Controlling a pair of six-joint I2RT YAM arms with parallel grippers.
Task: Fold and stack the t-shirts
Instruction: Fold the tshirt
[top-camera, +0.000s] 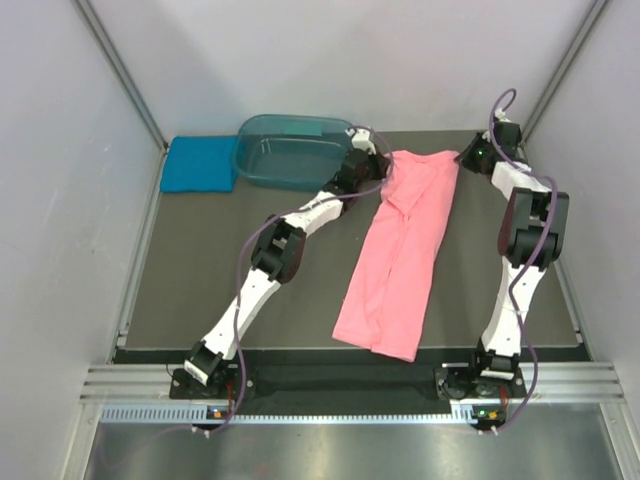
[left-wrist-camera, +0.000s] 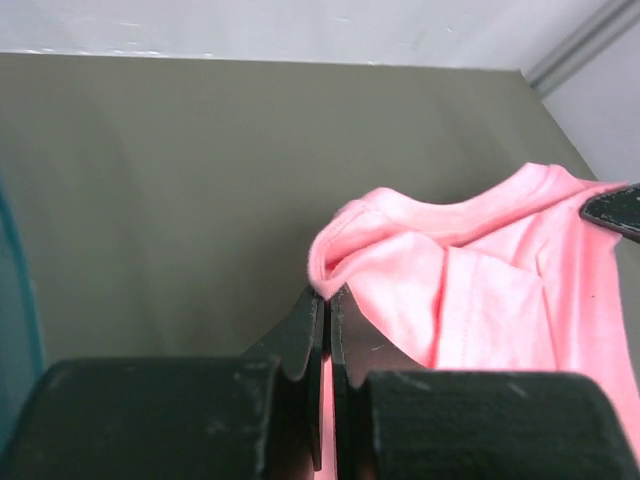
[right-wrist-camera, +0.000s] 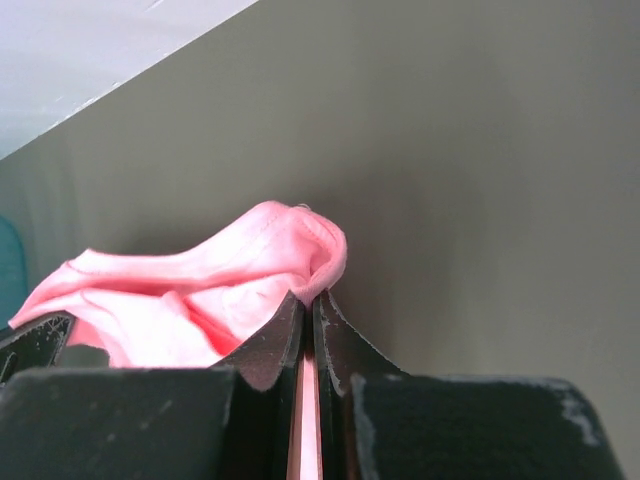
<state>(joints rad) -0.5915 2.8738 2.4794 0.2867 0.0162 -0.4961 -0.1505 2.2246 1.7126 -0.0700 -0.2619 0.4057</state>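
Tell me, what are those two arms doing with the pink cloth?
They are folding t-shirts. The left gripper and right gripper each pinch a far corner of the pink t-shirt, which lies lengthwise on the table. A blue t-shirt sits folded at the far left, beside a teal tub.

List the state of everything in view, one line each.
pink t-shirt: folded into a long strip, far corners pinched.
teal-blue t-shirt: folded, lying flat beside the tub.
tub: upright, lidless.
left gripper: shut on the pink t-shirt's far left corner.
right gripper: shut on its far right corner.
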